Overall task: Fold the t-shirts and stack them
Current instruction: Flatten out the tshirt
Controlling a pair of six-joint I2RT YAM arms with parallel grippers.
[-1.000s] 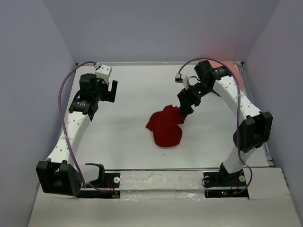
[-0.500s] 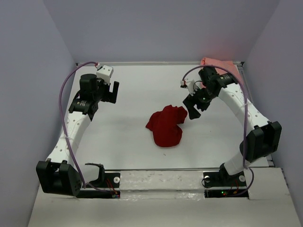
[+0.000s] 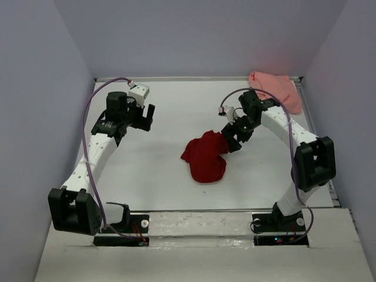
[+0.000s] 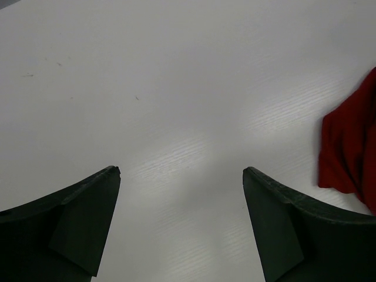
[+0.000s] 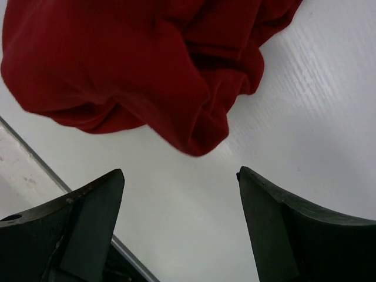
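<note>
- Pincer of the left arm, the left gripper (image 3: 147, 117), sits upper left in the top view. Its jaws are spread wide over bare table (image 3: 176, 106) and hold nothing.
- Crumpled dark red t-shirt (image 3: 205, 155) lies mid-frame. The left wrist view cuts it off at the right edge.
- Right gripper (image 3: 230, 141) sits at that shirt's upper right edge with its jaws apart. In its wrist view the cloth lies just ahead of the fingertips (image 5: 117, 176), not between them; whether they touch is unclear.
- Salmon pink t-shirt (image 3: 276, 91) is bunched in the upper right corner.
</note>
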